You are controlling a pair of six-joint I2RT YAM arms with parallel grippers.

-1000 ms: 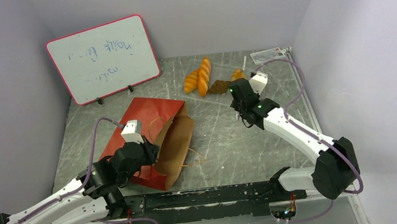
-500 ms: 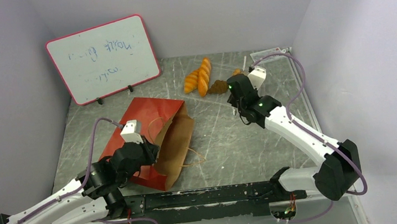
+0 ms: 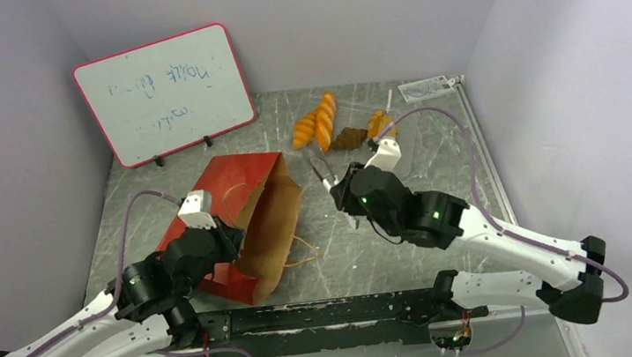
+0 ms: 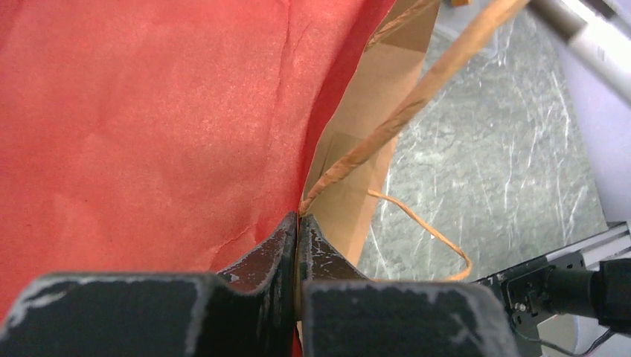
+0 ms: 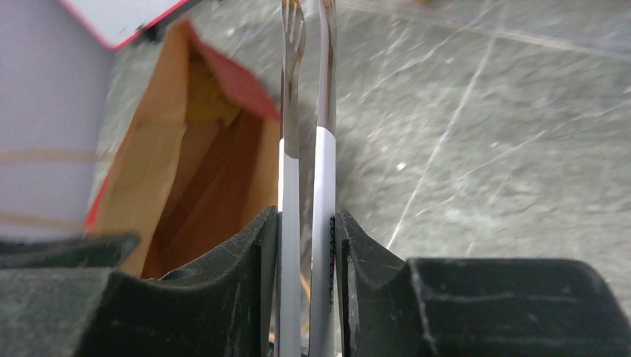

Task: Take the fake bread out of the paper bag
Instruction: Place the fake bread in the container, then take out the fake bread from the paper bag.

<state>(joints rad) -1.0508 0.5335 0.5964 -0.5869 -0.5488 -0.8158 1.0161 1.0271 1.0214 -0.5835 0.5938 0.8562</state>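
- My left pincer (image 4: 298, 227): jaws together, clamped on the rim of the paper bag (image 4: 149, 111), where a handle (image 4: 417, 97) meets it.
- My right pincer (image 5: 306, 223): clamped on the tweezers (image 5: 325, 171); the bag's open mouth lies ahead, to its left.
- Fake bread (image 3: 322, 125): on the bench (image 3: 432, 131), beyond my right pincer, outside the bag.

The scratched grey surface (image 3: 145, 183) is carrying a red bag (image 3: 238, 182), which is lying on its side left of centre with its brown mouth facing right. Bread (image 3: 323, 125) is lying in a loose cluster near the far edge. A whiteboard (image 3: 163, 93) is standing at the far left, and a card (image 3: 427, 89) is lying in the far right corner.
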